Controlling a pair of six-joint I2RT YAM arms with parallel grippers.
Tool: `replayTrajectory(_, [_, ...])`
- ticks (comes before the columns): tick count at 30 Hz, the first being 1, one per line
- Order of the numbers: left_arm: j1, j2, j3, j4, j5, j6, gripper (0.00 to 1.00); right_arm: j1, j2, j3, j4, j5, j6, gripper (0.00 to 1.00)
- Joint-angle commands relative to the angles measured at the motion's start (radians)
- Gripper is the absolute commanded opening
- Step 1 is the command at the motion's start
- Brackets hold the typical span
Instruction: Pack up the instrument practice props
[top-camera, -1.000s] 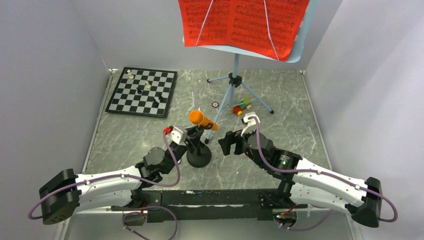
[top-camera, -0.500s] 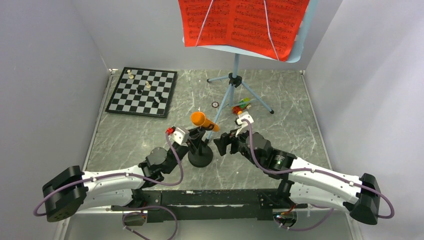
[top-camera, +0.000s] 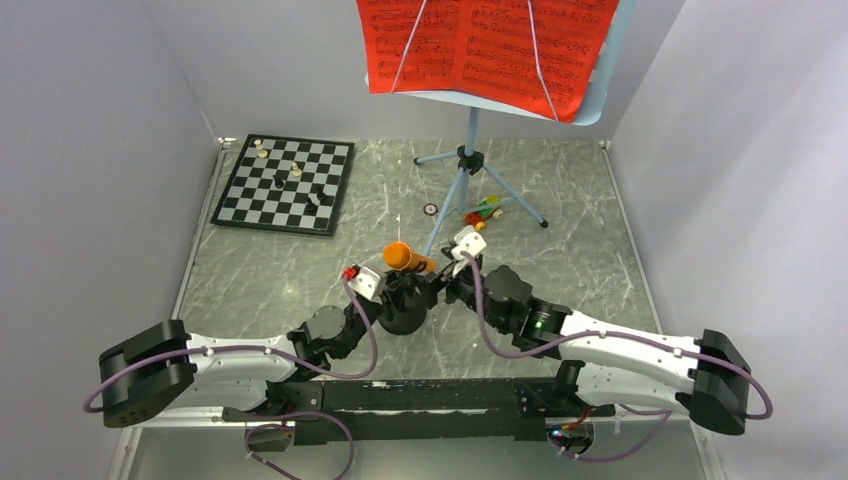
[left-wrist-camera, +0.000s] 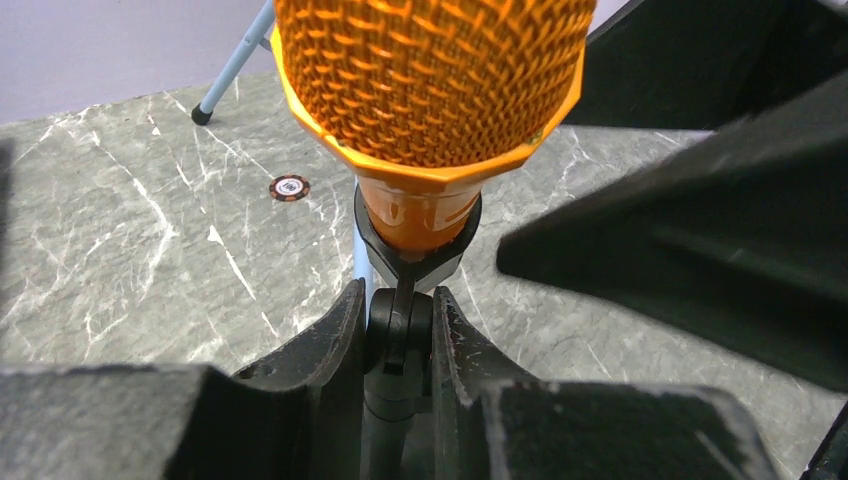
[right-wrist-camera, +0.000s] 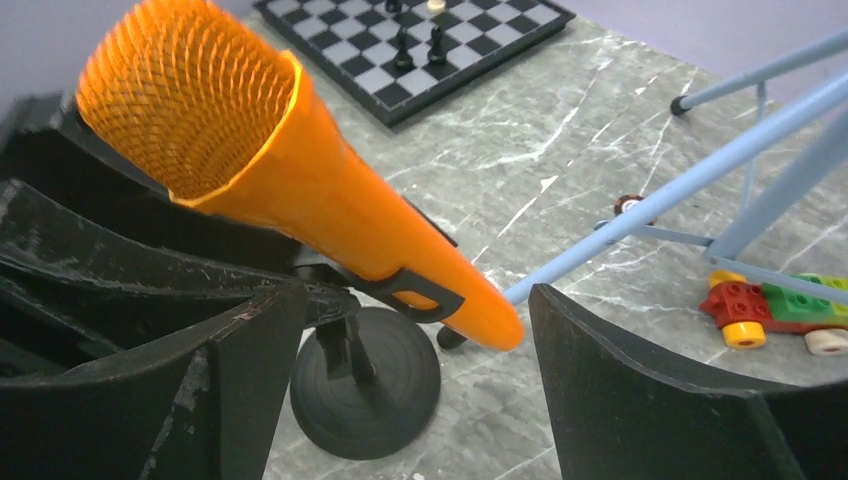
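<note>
The orange microphone (top-camera: 405, 257) (left-wrist-camera: 430, 80) (right-wrist-camera: 300, 190) sits tilted in the clip of its small black stand, whose round base (top-camera: 402, 318) (right-wrist-camera: 365, 395) rests on the table. My left gripper (top-camera: 393, 292) (left-wrist-camera: 398, 322) is shut on the stand's upper joint, just under the clip. My right gripper (top-camera: 440, 283) (right-wrist-camera: 418, 300) is open, its fingers on either side of the microphone's tail end without touching it. Behind stands the light-blue music stand (top-camera: 468, 165) on tripod legs, with the red sheet-music pages (top-camera: 490, 45) on its desk.
A chessboard (top-camera: 287, 183) with a few pieces lies at the back left. A small colourful toy car (top-camera: 483, 213) (right-wrist-camera: 770, 305) sits between the tripod legs. A small round token (top-camera: 430, 209) (left-wrist-camera: 289, 187) lies near the front leg. Grey walls enclose the table.
My left gripper has closed on the stand's joint and shifted right. My right gripper has moved left until its fingers flank the microphone's tail. The microphone has shifted slightly.
</note>
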Motion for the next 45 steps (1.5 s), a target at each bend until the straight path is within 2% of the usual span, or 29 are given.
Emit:
replayTrajectory(1, [-0.052, 0.034, -0.065, -0.144, -0.025, -0.067, 0.00, 0.028, 0.086, 0.033, 0.098, -0.047, -0.113, 0.87])
replayTrajectory(5, [-0.060, 0.021, -0.078, -0.140, -0.028, -0.068, 0.00, 0.048, 0.140, 0.006, 0.222, -0.005, -0.176, 0.87])
replayTrajectory(10, [-0.066, -0.009, -0.092, -0.163, -0.030, -0.074, 0.00, 0.051, 0.156, -0.102, 0.502, 0.004, -0.276, 0.83])
replayTrajectory(16, [-0.067, -0.037, -0.099, -0.201, -0.033, -0.073, 0.00, 0.052, 0.149, -0.151, 0.613, -0.015, -0.368, 0.82])
replayTrajectory(25, [-0.067, 0.005, -0.088, -0.178, -0.028, -0.054, 0.00, 0.051, 0.140, -0.135, 0.591, -0.099, -0.362, 0.81])
replayTrajectory(42, [-0.073, 0.039, -0.069, -0.186, 0.021, -0.041, 0.00, 0.042, 0.283, -0.072, 0.690, -0.078, -0.500, 0.74])
replayTrajectory(45, [-0.075, 0.042, -0.068, -0.187, 0.022, -0.041, 0.00, 0.043, 0.298, -0.057, 0.692, -0.083, -0.514, 0.68])
